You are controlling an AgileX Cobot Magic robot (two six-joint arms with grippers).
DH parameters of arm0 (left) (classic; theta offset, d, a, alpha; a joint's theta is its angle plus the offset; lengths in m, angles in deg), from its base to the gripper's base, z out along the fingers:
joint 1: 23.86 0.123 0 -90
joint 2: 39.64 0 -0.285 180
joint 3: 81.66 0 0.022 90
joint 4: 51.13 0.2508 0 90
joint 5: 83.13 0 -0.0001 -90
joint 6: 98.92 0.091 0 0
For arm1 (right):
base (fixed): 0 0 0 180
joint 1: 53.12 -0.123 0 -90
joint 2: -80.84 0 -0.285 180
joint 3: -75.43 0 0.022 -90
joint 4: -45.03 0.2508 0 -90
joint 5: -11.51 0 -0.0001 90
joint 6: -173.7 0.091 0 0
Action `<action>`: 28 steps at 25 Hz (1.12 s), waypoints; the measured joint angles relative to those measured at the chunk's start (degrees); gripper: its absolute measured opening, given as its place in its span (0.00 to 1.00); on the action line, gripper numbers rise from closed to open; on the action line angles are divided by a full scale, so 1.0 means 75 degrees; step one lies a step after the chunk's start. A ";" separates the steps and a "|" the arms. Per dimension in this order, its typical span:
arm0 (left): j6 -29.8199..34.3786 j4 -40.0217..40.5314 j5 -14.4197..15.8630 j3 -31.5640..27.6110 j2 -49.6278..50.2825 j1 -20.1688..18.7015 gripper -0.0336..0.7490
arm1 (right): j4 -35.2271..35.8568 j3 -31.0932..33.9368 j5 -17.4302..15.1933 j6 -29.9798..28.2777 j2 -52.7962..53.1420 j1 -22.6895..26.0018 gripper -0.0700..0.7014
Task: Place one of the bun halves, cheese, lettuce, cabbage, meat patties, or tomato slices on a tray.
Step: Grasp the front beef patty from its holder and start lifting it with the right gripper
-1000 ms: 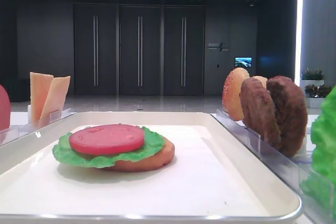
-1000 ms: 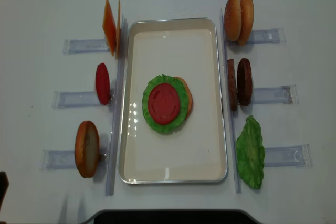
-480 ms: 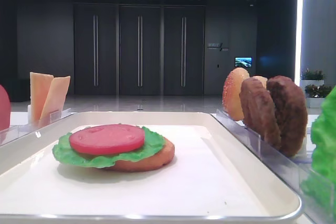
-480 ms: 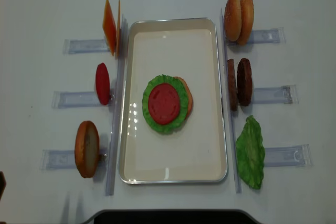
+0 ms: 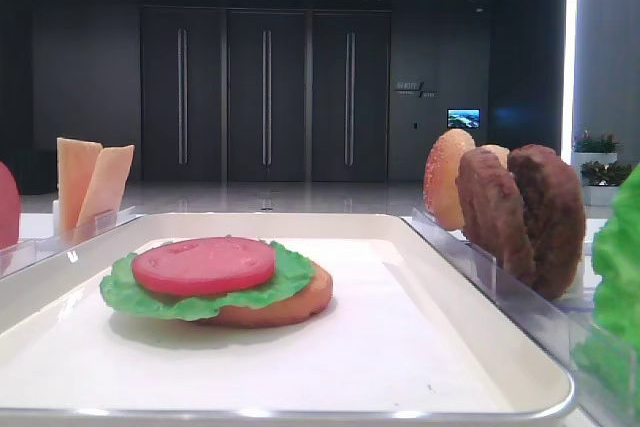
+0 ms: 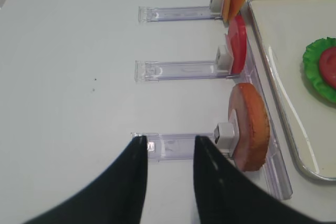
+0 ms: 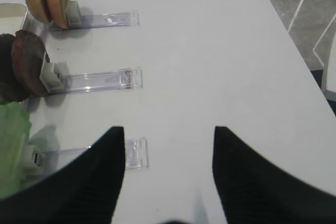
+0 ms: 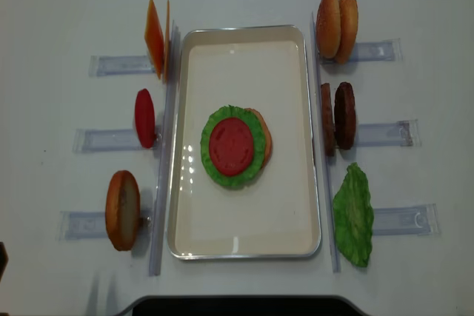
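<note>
On the white tray (image 8: pixel 244 72) lies a flat bun half (image 8: pixel 265 135) with lettuce (image 8: pixel 215 164) and a tomato slice (image 8: pixel 232 143) stacked on it. Left of the tray stand cheese (image 8: pixel 155 37), a tomato slice (image 8: pixel 144 118) and a bun half (image 8: pixel 122 209). To the right are bun halves (image 8: pixel 337 24), meat patties (image 8: pixel 337 116) and a lettuce leaf (image 8: pixel 353 214). Cabbage is out of view. My left gripper (image 6: pixel 168 145) is open over a rack's outer end, left of the bun half (image 6: pixel 251 124). My right gripper (image 7: pixel 168 129) is open over bare table, right of the lettuce (image 7: pixel 10 145).
Each upright food piece stands at the inner end of a narrow clear plastic rack (image 8: pixel 96 223) (image 8: pixel 385 132), and long clear strips run along both tray sides. The table's right edge (image 7: pixel 294 51) drops to the floor. A dark base (image 8: pixel 237 305) sits at the front edge.
A dark part of the left arm at the overhead view's lower left edge has slid almost out of view. The food and the tray have not moved.
</note>
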 joint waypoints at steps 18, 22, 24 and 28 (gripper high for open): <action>0.0000 -0.0002 0.0006 0.0000 0.0000 0.0000 0.34 | -0.0186 -0.2973 0.1751 0.0547 -0.9239 0.0000 0.45; 0.0000 -0.0002 0.0006 0.0000 0.0000 0.0000 0.34 | -0.0186 -0.4169 0.1719 0.0547 -1.0955 0.0000 0.44; 0.0000 -0.0002 0.0006 0.0000 0.0000 0.0000 0.33 | -0.0179 -0.4666 0.1556 0.0547 -1.1537 -0.0002 0.44; 0.0000 -0.0002 0.0006 0.0000 0.0000 0.0000 0.30 | -0.0202 -0.5201 0.1165 0.0880 -1.2045 -0.0376 0.44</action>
